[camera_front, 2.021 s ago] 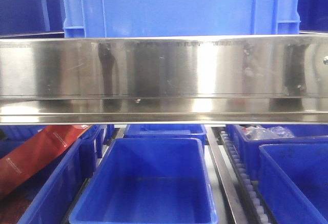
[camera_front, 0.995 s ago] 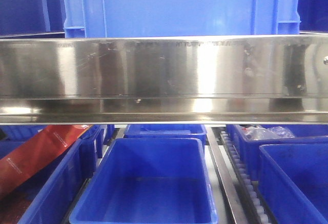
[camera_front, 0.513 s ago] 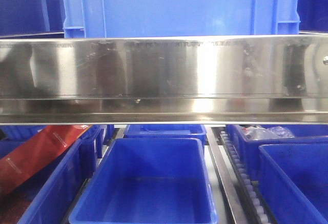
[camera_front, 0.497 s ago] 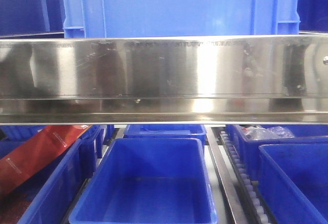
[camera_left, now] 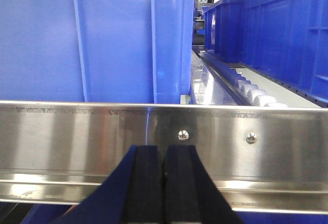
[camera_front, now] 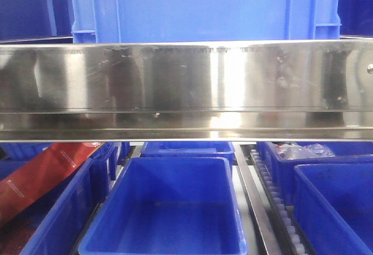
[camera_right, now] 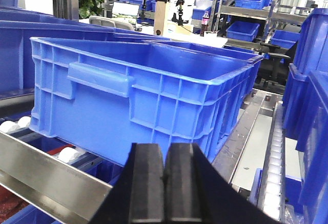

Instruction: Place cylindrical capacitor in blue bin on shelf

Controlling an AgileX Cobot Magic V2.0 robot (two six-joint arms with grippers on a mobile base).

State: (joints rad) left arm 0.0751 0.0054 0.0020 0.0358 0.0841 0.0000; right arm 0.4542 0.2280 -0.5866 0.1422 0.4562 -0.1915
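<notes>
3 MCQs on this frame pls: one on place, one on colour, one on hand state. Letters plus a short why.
1. Where does the red packet lie in the front view?
A. Lower left, in a bin
B. On the top rail
C. In the centre bin

2. What colour is the crate ahead of the right hand?
A. Grey
B. Blue
C. Green

3. How do the left hand's fingers stand?
A. Wide apart
B. Pressed together, nothing seen between them
C. Clamped on the capacitor

Answers:
1. A: the red packet slants across a bin at lower left; the centre bin shows nothing in it.
2. B: the crate above the right hand is blue all over.
3. B: the left hand has its dark pads meeting in front of the steel rail, with no capacitor in view.
</notes>
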